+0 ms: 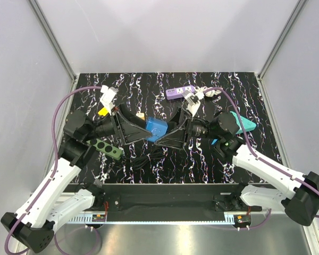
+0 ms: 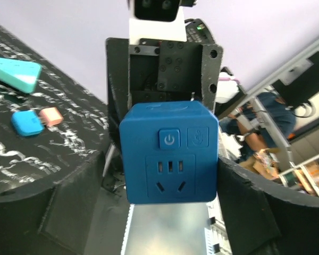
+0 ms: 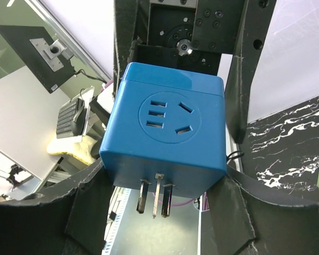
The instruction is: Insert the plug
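Two end effectors are positioned tip to tip above the middle of the counter [image 1: 149, 85], and the blue plug [image 1: 156, 129] is held in the air between them. The right end effector [image 1: 166, 130] is set partly open and clamped on the plug, its fingers [image 3: 239, 212] being pressed against the lower corners. The left end effector [image 1: 146, 128] is spread wide around the same plug; a gap is seen on one side, so no grip is shown. Three metal prongs [image 3: 155, 197] project from one face. A green power strip [image 1: 106, 147] is laid on the counter beside the left arm, and a purple power strip [image 1: 179, 92] lies near the far edge.
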Robot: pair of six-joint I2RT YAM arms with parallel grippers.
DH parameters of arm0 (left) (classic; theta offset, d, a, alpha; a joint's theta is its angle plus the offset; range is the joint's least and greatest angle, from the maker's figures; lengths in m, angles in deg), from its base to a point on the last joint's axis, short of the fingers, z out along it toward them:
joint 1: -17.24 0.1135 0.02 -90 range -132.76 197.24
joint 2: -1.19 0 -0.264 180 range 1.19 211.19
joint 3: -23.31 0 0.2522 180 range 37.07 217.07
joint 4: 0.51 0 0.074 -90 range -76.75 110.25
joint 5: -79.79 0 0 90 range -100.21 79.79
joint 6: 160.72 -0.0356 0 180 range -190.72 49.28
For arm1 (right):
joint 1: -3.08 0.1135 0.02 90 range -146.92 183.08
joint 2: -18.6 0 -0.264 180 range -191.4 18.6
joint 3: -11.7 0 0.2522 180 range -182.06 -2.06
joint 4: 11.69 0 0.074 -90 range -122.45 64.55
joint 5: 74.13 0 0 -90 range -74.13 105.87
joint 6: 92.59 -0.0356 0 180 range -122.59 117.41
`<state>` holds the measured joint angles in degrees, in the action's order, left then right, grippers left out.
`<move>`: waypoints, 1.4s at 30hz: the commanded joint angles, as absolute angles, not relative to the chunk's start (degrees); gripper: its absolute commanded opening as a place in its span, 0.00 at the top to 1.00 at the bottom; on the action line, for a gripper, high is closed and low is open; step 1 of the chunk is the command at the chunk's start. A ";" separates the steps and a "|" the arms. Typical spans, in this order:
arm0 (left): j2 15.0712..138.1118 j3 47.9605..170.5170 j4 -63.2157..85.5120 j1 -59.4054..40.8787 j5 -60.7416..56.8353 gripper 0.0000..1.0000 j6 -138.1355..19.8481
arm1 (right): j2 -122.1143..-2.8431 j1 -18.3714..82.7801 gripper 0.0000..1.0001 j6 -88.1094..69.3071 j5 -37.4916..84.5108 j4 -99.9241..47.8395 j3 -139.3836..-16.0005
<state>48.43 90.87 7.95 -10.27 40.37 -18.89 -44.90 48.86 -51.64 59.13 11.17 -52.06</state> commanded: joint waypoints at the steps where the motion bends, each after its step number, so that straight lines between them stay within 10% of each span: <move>1: 48.82 87.79 -3.94 -10.27 44.54 0.19 -12.38 | -44.94 49.48 1.00 -51.28 62.27 14.37 -53.30; 11: 48.38 85.32 -7.40 -10.27 46.56 0.43 -8.85 | -47.58 49.48 1.00 -52.60 64.83 15.60 -52.33; 16: 49.52 86.20 -4.08 -10.27 45.34 1.00 -9.02 | -48.28 49.48 0.94 -51.72 64.56 13.15 -52.42; 22: 48.39 90.68 12.88 -10.19 41.39 1.00 -21.39 | -44.16 49.48 0.22 -46.37 59.57 -0.38 -52.77; 26: 44.26 90.59 18.06 -10.19 35.07 1.00 -30.69 | -36.96 49.48 0.00 -40.84 52.62 -11.53 -51.10; 42: 50.93 97.19 61.50 -10.01 -16.70 1.00 -66.06 | -16.82 49.48 0.00 -30.45 43.29 -31.42 -44.24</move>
<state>49.85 97.80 56.65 -10.14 -2.77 -59.08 -17.04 49.16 -33.87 44.75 -28.78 -44.38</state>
